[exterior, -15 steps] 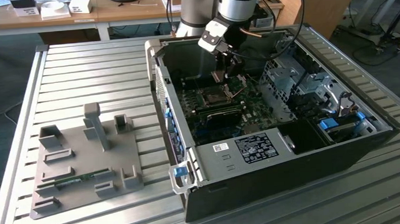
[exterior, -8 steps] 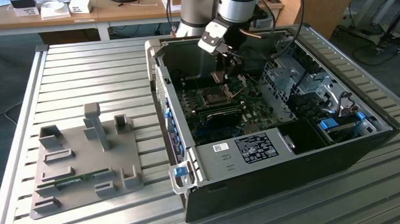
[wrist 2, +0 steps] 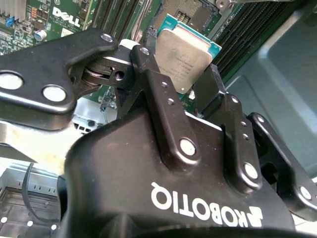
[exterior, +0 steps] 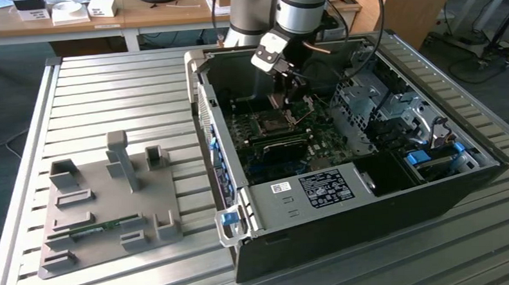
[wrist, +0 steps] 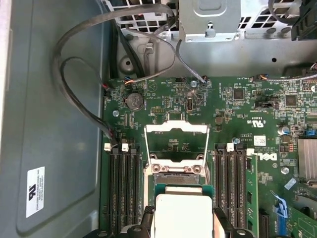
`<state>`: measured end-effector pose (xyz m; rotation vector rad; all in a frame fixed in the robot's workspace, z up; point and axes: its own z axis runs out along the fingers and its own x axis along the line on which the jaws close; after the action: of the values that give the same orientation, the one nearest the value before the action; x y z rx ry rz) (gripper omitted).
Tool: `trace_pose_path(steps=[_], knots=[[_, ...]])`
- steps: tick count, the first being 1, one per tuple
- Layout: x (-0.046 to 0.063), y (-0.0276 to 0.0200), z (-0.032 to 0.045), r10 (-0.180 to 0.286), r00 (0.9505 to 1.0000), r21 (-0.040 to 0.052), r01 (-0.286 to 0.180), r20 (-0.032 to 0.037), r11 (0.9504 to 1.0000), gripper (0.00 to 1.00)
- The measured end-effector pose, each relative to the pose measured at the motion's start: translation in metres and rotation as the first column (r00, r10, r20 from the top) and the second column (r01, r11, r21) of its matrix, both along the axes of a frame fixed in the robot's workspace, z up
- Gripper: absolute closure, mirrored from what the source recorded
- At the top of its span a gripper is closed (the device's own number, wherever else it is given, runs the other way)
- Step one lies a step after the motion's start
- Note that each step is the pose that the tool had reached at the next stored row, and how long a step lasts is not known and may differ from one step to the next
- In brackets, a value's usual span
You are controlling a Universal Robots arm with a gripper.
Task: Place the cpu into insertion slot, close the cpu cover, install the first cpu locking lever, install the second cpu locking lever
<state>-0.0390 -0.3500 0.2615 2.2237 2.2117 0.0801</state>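
My gripper (wrist 2: 179, 63) is shut on the cpu (wrist 2: 182, 49), a flat square chip with a silver-grey top and a green edge, pinched by two opposite sides between the black fingers (wrist 2: 148, 69). In the first wrist view the cpu (wrist: 183, 214) hangs just before the cpu cover (wrist: 177, 130), a silver frame that stands swung open on the green motherboard (wrist: 237, 104). Part of the insertion slot (wrist 2: 194, 11) shows beyond the chip. In the exterior view my gripper (exterior: 289, 103) reaches down into the open computer case, right over the insertion slot (exterior: 268, 122).
Black memory slots (wrist: 124, 183) run along both sides of the socket. Grey cables (wrist: 74, 74) loop over the case floor beside the board, and a metal drive cage (wrist: 210, 20) stands beyond it. On the exterior view's left, a grey fixture plate (exterior: 103, 207) lies on the slatted table (exterior: 115, 90).
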Motion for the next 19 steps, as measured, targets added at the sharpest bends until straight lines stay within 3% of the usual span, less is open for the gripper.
trace_pose_path(steps=[19], knots=[[-0.0002,0.003,-0.0031,0.0,1.0,-0.0062,0.0,0.0004,1.0,0.46]])
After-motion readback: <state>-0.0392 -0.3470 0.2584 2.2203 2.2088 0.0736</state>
